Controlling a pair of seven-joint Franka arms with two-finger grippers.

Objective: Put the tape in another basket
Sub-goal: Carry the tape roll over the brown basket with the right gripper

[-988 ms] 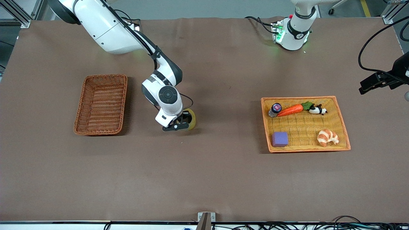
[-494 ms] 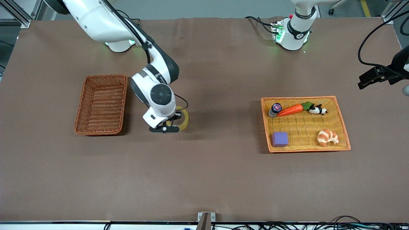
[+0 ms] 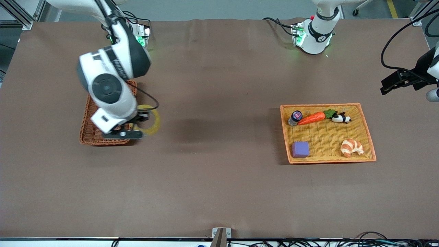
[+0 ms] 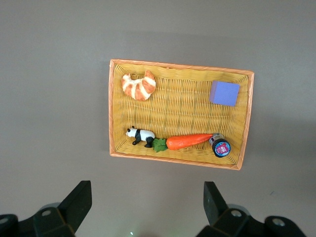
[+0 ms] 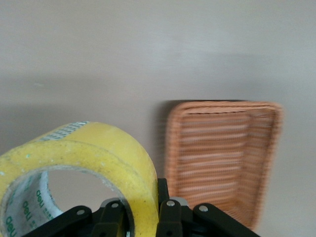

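Right gripper [image 3: 135, 127] up in the air beside the basket [image 3: 90, 118], over the table [image 3: 219, 192] just off the basket's edge toward the left arm's end; fingers [image 5: 168, 217] pinched together on the wall of the tape [image 3: 151, 120], one inside the ring, one outside; tape carried clear of the table, ring held roughly flat, yellowish with a printed grey core visible in the right wrist view [image 5: 74, 163]; basket itself [image 5: 222, 158] reddish-brown, woven, raised sides, nothing seen in the part that shows, partly hidden by the right arm's wrist in the front view. Left gripper [image 4: 148, 207] waiting high near the left arm's end of the table, fingers [image 4: 79, 200] spread wide apart, holding nothing, looking down at the shallow orange-yellow tray [image 3: 284, 137]; in that tray a purple cube [image 3: 300, 149] and a croissant [image 3: 351, 147] along the side nearer to the front camera, and a small jar [image 3: 295, 117], a carrot [image 3: 312, 118] and a panda figure [image 3: 340, 118] in a row along the side farther from it.
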